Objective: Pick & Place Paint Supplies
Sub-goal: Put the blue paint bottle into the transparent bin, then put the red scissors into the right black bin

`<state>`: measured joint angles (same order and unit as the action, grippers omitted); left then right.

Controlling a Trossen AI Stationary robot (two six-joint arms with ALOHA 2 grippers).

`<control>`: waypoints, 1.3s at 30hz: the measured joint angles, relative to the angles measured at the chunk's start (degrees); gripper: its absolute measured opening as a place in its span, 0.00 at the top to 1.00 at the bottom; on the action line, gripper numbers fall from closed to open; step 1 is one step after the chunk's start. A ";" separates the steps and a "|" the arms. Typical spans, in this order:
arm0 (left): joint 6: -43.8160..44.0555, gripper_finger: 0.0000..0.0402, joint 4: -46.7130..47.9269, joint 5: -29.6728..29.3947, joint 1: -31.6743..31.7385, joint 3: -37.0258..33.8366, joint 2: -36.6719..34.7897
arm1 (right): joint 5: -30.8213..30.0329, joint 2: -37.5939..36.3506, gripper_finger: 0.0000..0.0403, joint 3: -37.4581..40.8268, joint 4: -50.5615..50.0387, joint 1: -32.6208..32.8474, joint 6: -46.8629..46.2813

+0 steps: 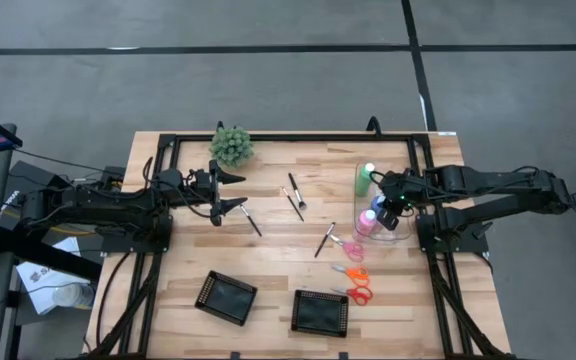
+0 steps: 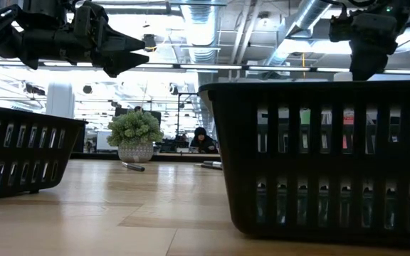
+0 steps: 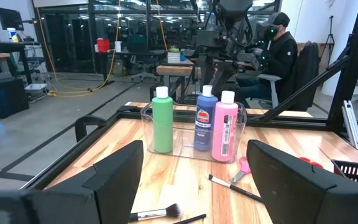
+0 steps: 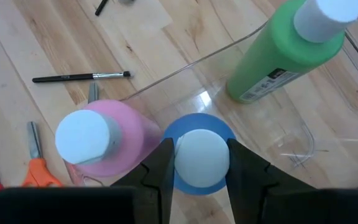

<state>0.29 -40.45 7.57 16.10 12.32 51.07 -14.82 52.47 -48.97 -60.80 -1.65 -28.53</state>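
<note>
Your right tool is clamped on the blue bottle's cap, mid-right in the overhead shot, in the clear bin with green and pink. Left tool hangs open. Brushes and scissors look untouched, so plenty left.

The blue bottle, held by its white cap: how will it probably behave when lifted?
The blue bottle looks rigid and full, so probably rather heavy. The right claw holds only its smooth round cap, so it might slip or swing. Standing between the pink bottle and green bottle, it could nudge either.
</note>
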 joint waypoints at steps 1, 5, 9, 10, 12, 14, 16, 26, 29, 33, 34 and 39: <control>0.00 0.30 0.00 0.00 0.00 0.00 0.00 | 0.00 0.00 0.75 0.00 0.01 0.00 0.00; -0.01 0.30 0.00 0.00 0.00 0.00 0.00 | 0.02 0.00 0.70 0.00 0.00 0.00 -0.02; -0.01 0.30 -0.02 0.00 0.00 0.00 0.00 | -0.01 0.00 0.69 0.00 0.02 0.00 -0.02; -0.01 0.30 -0.01 0.00 0.00 0.00 0.00 | -0.01 0.00 0.69 0.00 0.01 0.00 0.00; -0.01 0.30 -0.01 0.00 0.01 0.00 0.00 | -0.01 0.00 0.70 0.00 0.00 0.00 0.00; -0.01 0.30 -0.02 0.00 0.00 0.00 0.00 | -0.01 0.00 0.70 0.00 0.00 0.00 0.00; -0.01 0.30 -0.02 0.00 0.00 0.00 0.00 | -0.01 0.00 0.69 0.00 0.02 0.04 -0.02; -0.01 0.30 -0.02 0.00 0.02 0.00 0.00 | -0.22 0.00 0.56 0.00 0.17 0.04 0.00; -0.01 0.30 -0.02 0.00 0.00 0.00 0.00 | -0.36 0.00 0.53 0.00 0.15 0.04 0.00; -0.01 0.30 -0.02 0.00 0.02 0.00 0.00 | -2.71 -0.28 0.50 -0.05 0.20 0.04 0.75; -0.01 0.30 -0.02 0.00 0.02 0.00 0.00 | -3.58 -0.37 0.50 -0.37 0.15 0.04 1.23; -0.01 0.30 -0.02 0.00 0.01 0.00 0.00 | -7.56 -0.39 0.50 -3.44 3.03 0.24 5.09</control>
<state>0.27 -40.47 7.57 16.10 12.32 51.07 -22.39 52.07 -52.41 -57.77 -1.41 -23.45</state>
